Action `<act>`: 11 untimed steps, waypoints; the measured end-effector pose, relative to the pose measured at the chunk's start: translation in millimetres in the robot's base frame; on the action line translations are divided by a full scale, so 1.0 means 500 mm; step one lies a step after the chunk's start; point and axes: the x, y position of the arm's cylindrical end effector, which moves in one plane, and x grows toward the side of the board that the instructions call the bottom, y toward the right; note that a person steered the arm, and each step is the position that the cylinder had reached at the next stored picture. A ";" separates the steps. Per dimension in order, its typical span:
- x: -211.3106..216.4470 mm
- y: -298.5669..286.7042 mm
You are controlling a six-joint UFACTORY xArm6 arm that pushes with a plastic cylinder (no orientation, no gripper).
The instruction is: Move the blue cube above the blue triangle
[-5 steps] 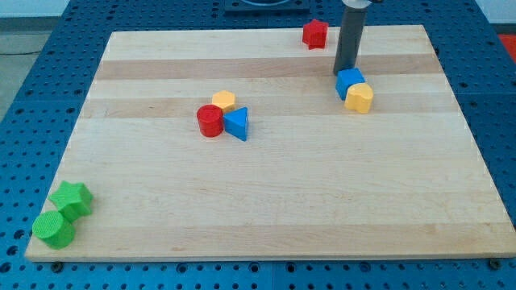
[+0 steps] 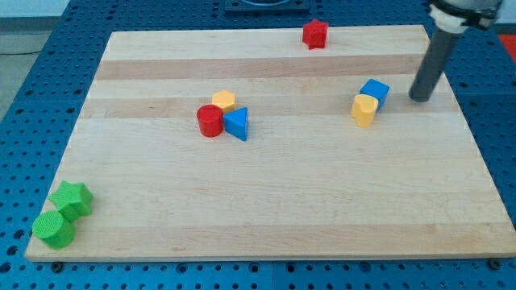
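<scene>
Blue cube (image 2: 375,91) at the view's right, blue triangle (image 2: 237,123) mid-board (well apart).

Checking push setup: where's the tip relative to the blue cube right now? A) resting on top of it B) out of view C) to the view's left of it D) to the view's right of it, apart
D: my tip stands to the view's right of the blue cube, with bare board between them.

A single camera looks down at a slant from beyond the near edge of the surface (image 2: 274,209), facing its far edge. It stands far enough back to take in almost the whole board plus the blue perforated bench (image 2: 24,121) around it.
</scene>
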 end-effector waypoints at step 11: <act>-0.024 -0.491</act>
